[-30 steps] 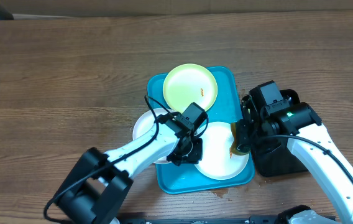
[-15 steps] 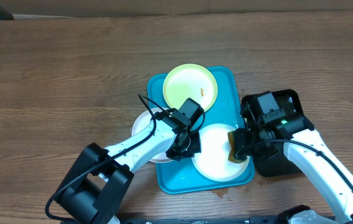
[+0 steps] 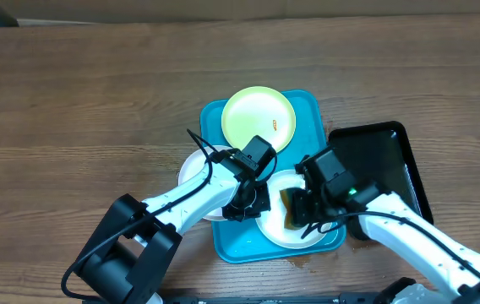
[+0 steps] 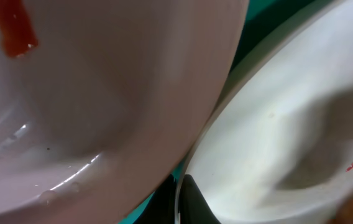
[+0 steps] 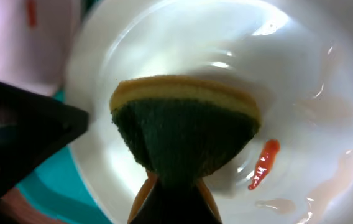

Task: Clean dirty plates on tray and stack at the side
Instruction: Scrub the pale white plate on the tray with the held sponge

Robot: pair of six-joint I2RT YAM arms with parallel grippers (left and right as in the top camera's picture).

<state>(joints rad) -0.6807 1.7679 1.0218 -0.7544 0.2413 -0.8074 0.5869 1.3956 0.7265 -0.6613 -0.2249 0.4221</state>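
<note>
Two-arm entry, plate wash. All positions are referred to the turquoise tray [image 3: 233,241].

Plates:
- The yellow-green plate [image 3: 259,119] lies on the tray's far end.
- One white plate [image 3: 191,171] overhangs the tray's left rim, mostly hidden under my left arm.
- The second white plate [image 3: 275,230] sits in the tray's near right corner. This is the one in hand.
- The black tray [image 3: 392,160] is just beside the turquoise tray's right rim, on the wooden table [image 3: 71,101].

Jaws:
- My right gripper [image 3: 297,213] is pinching a sponge [image 5: 183,130], yellow-backed with the dark green scouring face up and the yellow side against the bowl of the near-right plate.
- My left gripper [image 3: 253,203] is pressed together at that plate's rim, on the side toward the tray's middle.
- I cannot tell whether the rim itself is caught between the left jaws. That wrist view shows only the two white rims crowded close together.

Relation that matters:
- In the right wrist view an orange-red speck [image 5: 263,163] lies just beside the sponge's right edge, apart from it by a sliver, and slightly nearer my fingers.
- Its long axis is slanted, upper right to lower left.
- The overhead view hides it under my arm, so I cannot place it against the tray.
- The right arm is the nearer one and already carries the tool.

Judgement: scrubbing step, first plate of three, nothing stacked yet. The next stroke should sweep sideways across the speck. The risk is the plate skidding if the left jaws are not truly bracing it.
</note>
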